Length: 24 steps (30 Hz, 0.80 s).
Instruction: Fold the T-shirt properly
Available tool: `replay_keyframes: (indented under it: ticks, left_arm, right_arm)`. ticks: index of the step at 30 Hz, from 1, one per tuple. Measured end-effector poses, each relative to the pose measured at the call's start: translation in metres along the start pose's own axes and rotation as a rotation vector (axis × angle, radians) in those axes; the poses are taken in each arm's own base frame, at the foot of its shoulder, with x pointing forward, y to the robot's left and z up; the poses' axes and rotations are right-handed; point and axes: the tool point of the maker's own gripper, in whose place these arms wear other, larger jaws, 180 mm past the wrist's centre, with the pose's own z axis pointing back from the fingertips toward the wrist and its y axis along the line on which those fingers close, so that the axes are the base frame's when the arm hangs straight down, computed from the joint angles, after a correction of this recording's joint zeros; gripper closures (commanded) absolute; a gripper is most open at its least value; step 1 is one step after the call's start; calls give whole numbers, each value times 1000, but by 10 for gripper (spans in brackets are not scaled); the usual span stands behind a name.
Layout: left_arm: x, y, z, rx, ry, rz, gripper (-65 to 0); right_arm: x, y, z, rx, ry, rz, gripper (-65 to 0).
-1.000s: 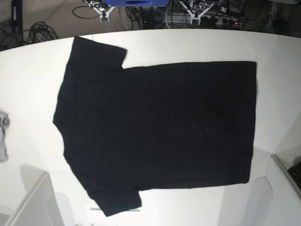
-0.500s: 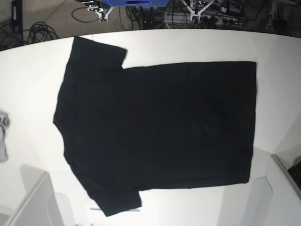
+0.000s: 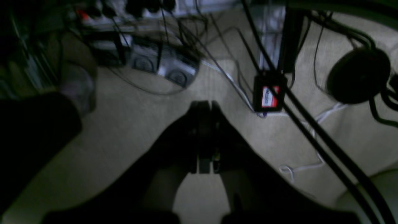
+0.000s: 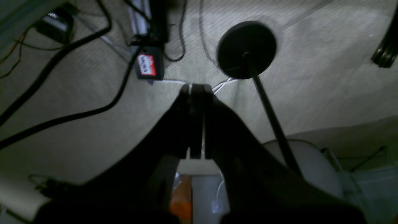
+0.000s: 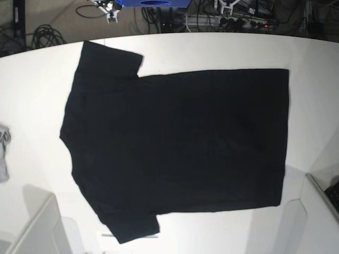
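The black T-shirt (image 5: 175, 143) lies flat on the white table (image 5: 32, 90) in the base view, plain side up. Its sleeves, at the left end, point to the back and the front, and its hem runs down the right. Neither wrist view shows it. My left gripper (image 3: 203, 107) is shut with nothing in it, hanging over carpet and cables beyond the table. My right gripper (image 4: 196, 90) is also shut and holds nothing, above carpet near a round black stand base (image 4: 246, 49). In the base view only white tips of the arms (image 5: 110, 12) show at the top edge, well clear of the shirt.
A small grey cloth (image 5: 3, 153) lies at the table's left edge. White box-like shapes stand at the front left (image 5: 37, 227) and front right (image 5: 318, 211). Cables and power strips (image 5: 249, 21) crowd the floor behind the table.
The white arm tips at the top of the base view have drawn back further toward the top edge. The T-shirt has not moved.
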Motion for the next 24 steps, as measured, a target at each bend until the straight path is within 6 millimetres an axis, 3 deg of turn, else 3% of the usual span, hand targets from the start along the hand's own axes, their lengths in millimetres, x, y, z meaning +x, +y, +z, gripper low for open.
replay_keyframes:
  ticks: [6,12,16,19,22,24]
  left_arm:
    - [-6,28,28,34,-84,-39,0]
    - [-13,45,71,43,-164,-108,0]
    - [-7,62,104,51,-222,-174,0]
    - [7,64,129,45,-283,-216,0]
    - [16,57,148,19,-327,-235,0]
    - [21,63,159,33,-348,-227,0]
  right_arm:
    - [-19,-7,16,-10,-49,15,0]
    - [-36,-13,37,-19,-101,22,0]
    - [-51,-43,57,-85,-92,-77,0]
    - [-37,-64,78,-131,-147,-103,0]
    - [-13,-74,102,-152,-218,-111,0]
    - [-3,-79,119,-168,-242,-115,0]
